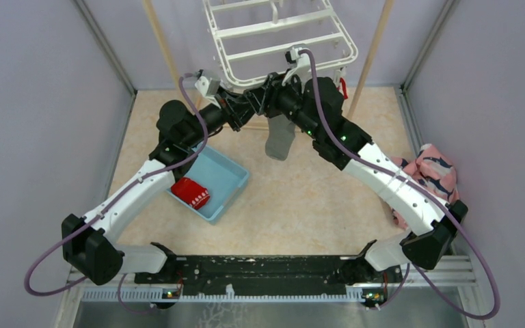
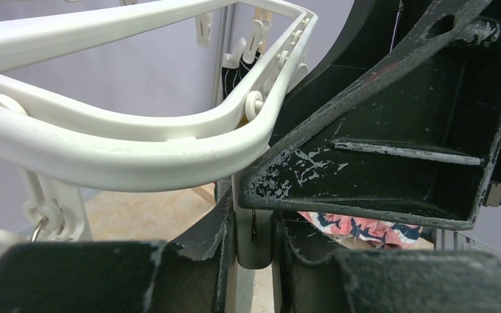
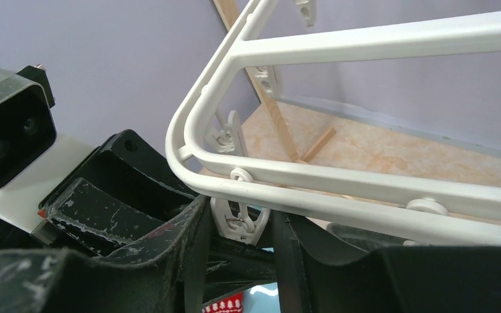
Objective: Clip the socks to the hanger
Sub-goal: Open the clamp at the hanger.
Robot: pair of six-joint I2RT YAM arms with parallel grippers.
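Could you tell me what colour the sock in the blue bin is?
The sock is red with white trim, clearest in the top external view.

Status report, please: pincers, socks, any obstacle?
Left pincer shut on clip. Right pincer at hanger edge, state unclear. Grey sock hangs below. Nothing blocking seen.

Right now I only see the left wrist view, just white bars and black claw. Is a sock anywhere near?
Observer: Yes. From above, a grey sock hangs just below the hanger's near edge.
Visitor: Any others?
Observer: A red sock lies in a blue bin on the table.
Visitor: What's the other claw doing?
Observer: Its camera shows a white clip in the gap between the right claw's fingers.
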